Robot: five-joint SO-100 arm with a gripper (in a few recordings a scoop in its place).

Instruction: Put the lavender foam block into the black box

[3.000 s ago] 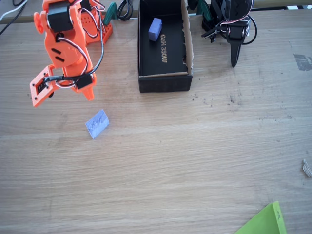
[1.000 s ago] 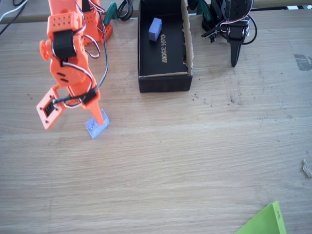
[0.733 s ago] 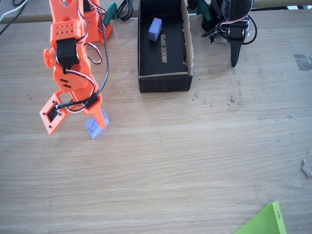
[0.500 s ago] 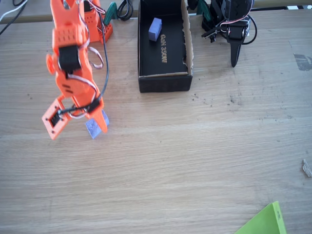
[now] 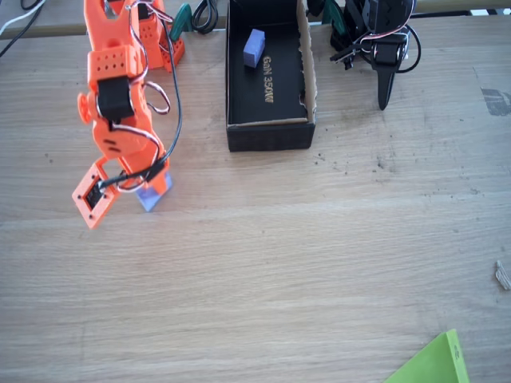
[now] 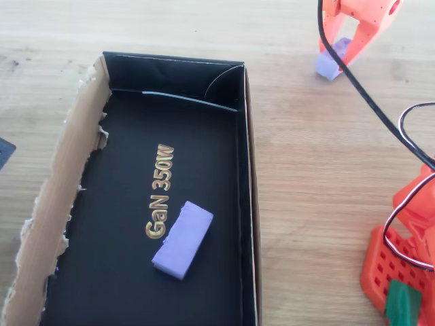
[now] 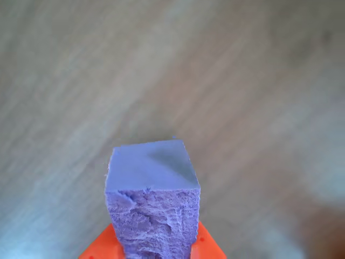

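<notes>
Orange arm (image 5: pixel 120 96) reaches down from the far-left edge of the wooden worktop (image 5: pixel 319 255) in the fixed view. Gripper (image 5: pixel 132 191) is low over the left part of the worktop, jaws part-way apart with the lavender foam block (image 5: pixel 151 194) between them; one orange finger (image 5: pixel 96 199) is splayed out to the left, the other sits over the block. Whether the pads are actually pressing the block, cannot tell from here. Block's lower end shows below the finger, at or very near the wood; contact with the worktop not clear.

Overhead view: gripper (image 6: pixel 343 51) at the upper left, lavender foam block (image 6: pixel 332 62) between the two orange fingers, low to the worktop (image 6: pixel 312 170), well apart from the black box (image 6: pixel 250 224).

Wrist view: lavender foam block (image 7: pixel 152 208) stands up close to the lens, rough mottled face toward the camera, smoother face on top, orange gripper part (image 7: pixel 207 249) just behind its base. Worktop (image 7: pixel 242 81) behind is blurred.

Black box (image 5: pixel 267 136) sits at the far edge of the worktop, centre-left, open top, brown torn cardboard along its right wall, gold "GaN 350W" on the floor. A periwinkle block (image 5: pixel 254 48) lies inside it near the far end; overhead view shows that periwinkle block (image 6: pixel 182 239) flat on the floor just beside the lettering.

Green sheet corner (image 5: pixel 435 363) at the near-right edge.
</notes>
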